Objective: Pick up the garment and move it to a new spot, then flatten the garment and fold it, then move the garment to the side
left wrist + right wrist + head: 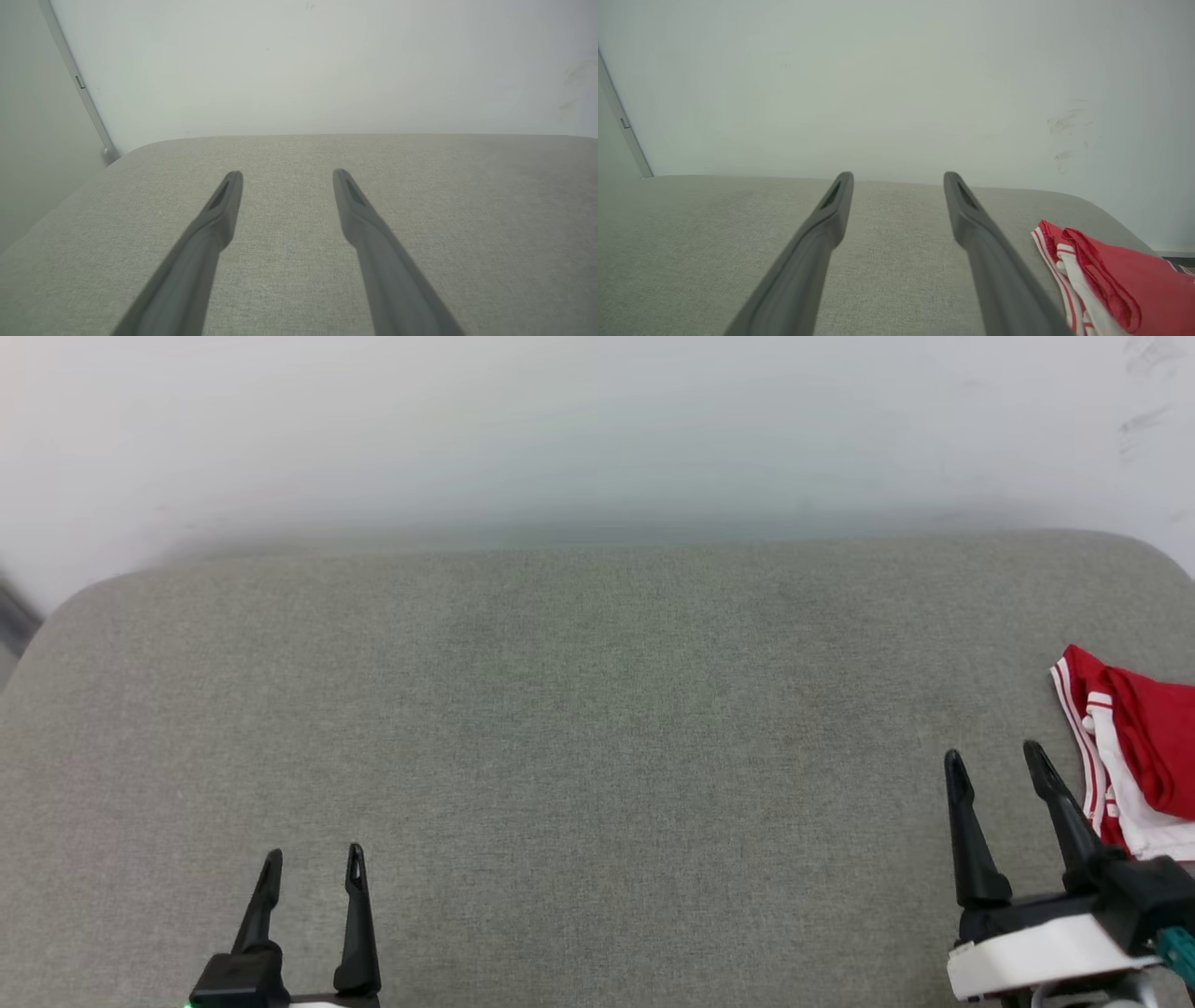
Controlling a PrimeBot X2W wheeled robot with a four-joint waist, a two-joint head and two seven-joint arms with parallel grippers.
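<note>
The garment, red with white and striped trim, lies folded at the right edge of the grey cushioned surface; it also lies at the lower right of the right wrist view as the garment. My right gripper stands open just left of it, nothing between its fingers, and not touching it. In its own view the right gripper points over bare fabric. My left gripper is open at the lower left, far from the garment; the left gripper holds nothing.
A pale wall rises right behind the cushion's far edge. The cushion has rounded back corners. A vertical metal strip runs down the wall at the left corner.
</note>
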